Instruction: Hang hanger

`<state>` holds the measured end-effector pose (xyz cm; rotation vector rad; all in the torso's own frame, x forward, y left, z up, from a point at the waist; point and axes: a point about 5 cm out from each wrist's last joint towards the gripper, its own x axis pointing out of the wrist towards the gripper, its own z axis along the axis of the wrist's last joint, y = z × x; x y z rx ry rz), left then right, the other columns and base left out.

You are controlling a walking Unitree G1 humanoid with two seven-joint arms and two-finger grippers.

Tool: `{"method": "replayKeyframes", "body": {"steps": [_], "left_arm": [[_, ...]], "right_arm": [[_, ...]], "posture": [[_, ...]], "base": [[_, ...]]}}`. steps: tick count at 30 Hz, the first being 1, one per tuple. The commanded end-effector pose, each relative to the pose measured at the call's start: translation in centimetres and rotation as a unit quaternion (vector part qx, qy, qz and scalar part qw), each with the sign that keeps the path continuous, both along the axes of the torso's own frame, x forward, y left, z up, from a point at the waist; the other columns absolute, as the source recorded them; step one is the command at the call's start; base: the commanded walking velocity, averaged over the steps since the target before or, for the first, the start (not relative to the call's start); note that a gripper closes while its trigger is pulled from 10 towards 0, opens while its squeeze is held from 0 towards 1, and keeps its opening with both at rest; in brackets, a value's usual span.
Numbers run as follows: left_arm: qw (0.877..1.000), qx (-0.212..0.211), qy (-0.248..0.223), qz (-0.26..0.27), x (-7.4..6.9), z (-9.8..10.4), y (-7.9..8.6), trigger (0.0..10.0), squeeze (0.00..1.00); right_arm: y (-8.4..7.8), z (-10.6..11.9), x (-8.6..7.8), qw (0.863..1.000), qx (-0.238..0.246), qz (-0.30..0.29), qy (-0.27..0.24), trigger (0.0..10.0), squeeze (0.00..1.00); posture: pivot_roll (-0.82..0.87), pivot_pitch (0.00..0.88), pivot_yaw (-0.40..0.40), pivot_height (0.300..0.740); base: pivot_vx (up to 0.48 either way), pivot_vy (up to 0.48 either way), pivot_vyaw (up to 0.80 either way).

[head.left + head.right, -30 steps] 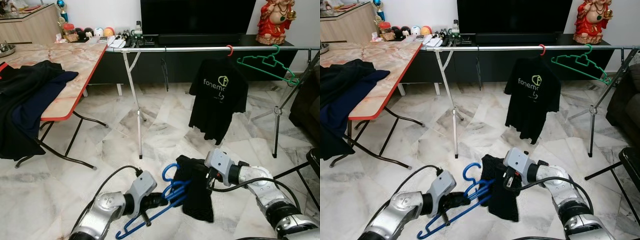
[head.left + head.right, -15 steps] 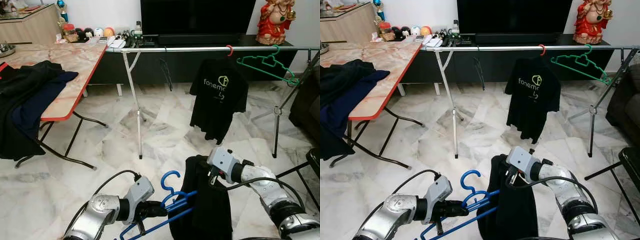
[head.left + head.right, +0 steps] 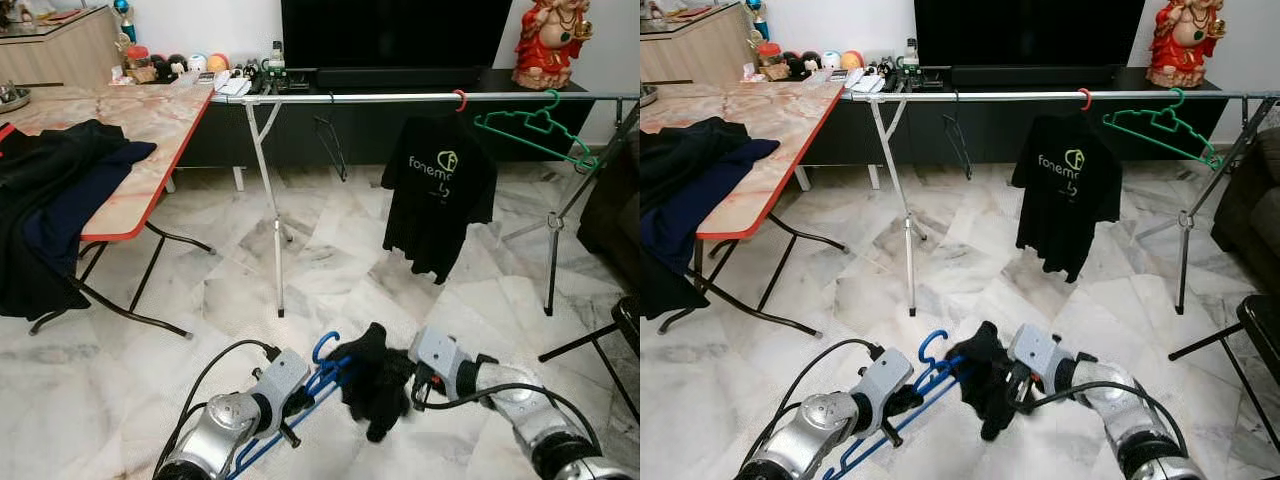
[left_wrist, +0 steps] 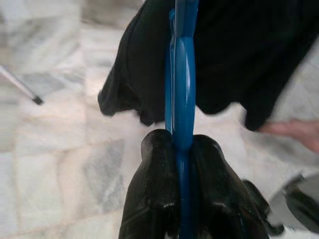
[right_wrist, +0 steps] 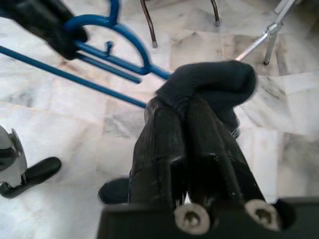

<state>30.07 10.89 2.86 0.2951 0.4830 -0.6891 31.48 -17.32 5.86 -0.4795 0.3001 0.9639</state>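
On the marble floor (image 3: 250, 290) before the far drying rail (image 3: 380, 98), my left claw (image 3: 300, 395) clamps the blue hanger (image 3: 325, 375), my right claw (image 3: 420, 375) pinches a bunched black garment (image 3: 375, 385), so dressing and hanging remain.

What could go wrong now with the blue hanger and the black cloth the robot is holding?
The black garment is bunched at one end of the blue plastic hanger, so it may slide off. The right gripper pinches only a fold of it, which could slip. The silver clothes rail is far ahead, so the garment may drag while walking.
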Motion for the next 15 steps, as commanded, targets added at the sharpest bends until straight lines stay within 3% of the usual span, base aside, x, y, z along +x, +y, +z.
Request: {"method": "replayKeyframes", "body": {"steps": [1, 3, 8, 13, 14, 15], "left_arm": [[0.999, -0.019, -0.023, 0.023, 0.6, 0.7, 0.1, 10.0, 0.00], [0.997, -0.064, -0.032, 0.015, 0.7, 1.2, -0.4, 10.0, 0.00], [0.995, -0.095, -0.028, -0.009, 0.4, 1.3, -0.9, 10.0, 0.00], [0.988, -0.150, -0.036, 0.024, 0.9, 2.0, -1.0, 10.0, 0.00], [0.986, -0.160, -0.037, 0.026, 0.9, 2.2, -1.0, 10.0, 0.00], [0.984, -0.170, -0.040, 0.028, 1.1, 2.5, -1.0, 10.0, 0.00]], "right_arm": [[0.2, 0.8, 0.3, 1.000, 0.011, 0.006, -0.017, 10.0, 0.00], [0.2, 0.8, 0.3, 1.000, 0.012, 0.005, -0.018, 10.0, 0.00], [0.5, 1.3, 0.6, 0.999, 0.020, -0.004, -0.041, 10.0, 0.00], [0.7, 2.8, 1.7, 0.992, 0.068, -0.064, -0.087, 10.0, 0.00], [0.4, 2.8, 1.9, 0.991, 0.058, -0.078, -0.094, 10.0, 0.00], [-0.3, 2.2, 2.1, 0.988, 0.010, -0.116, -0.099, 10.0, 0.00]], "posture": [[0.08, 0.030, -0.021, 0.740], [0.08, 0.022, -0.021, 0.740], [0.08, 0.019, -0.021, 0.740], [0.08, 0.025, -0.023, 0.740], [0.08, 0.025, -0.023, 0.740], [0.08, 0.029, -0.021, 0.740]], "base": [[0.000, 0.000, 0.00], [0.000, 0.000, 0.00], [0.000, 0.000, 0.00], [0.000, 0.000, 0.00], [0.000, 0.000, 0.00], [0.000, 0.000, 0.00]]}}
